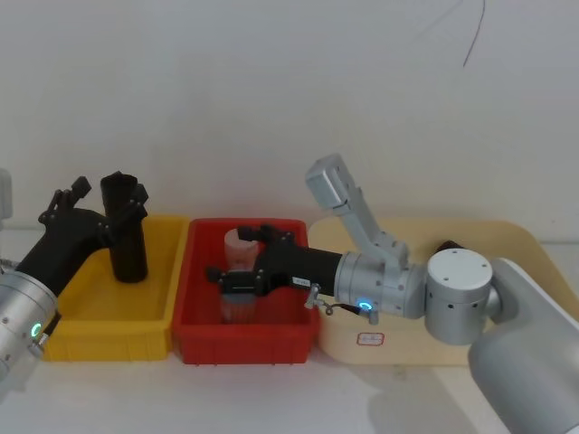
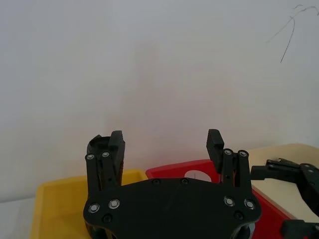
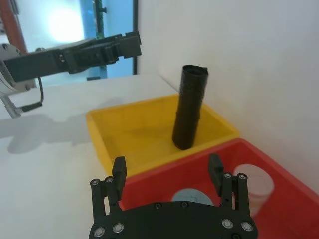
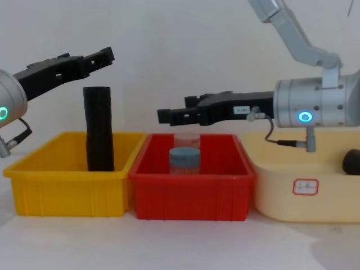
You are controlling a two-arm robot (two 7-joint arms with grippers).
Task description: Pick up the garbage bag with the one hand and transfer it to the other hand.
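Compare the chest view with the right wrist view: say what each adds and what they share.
Chest view adds the cream tray with a dark rounded object. Right wrist view adds the yellow bin's floor. Both: the garbage bag upright in that bin, the left gripper open near its top, the right gripper open over the red bin.

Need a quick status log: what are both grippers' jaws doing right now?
Left gripper: open, empty, near the garbage bag.
Right gripper: open, empty, above the red bin.

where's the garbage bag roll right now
In the chest view the garbage bag stands upright in the yellow bin on the robot's left, beside the red bin, with the left gripper above its top.
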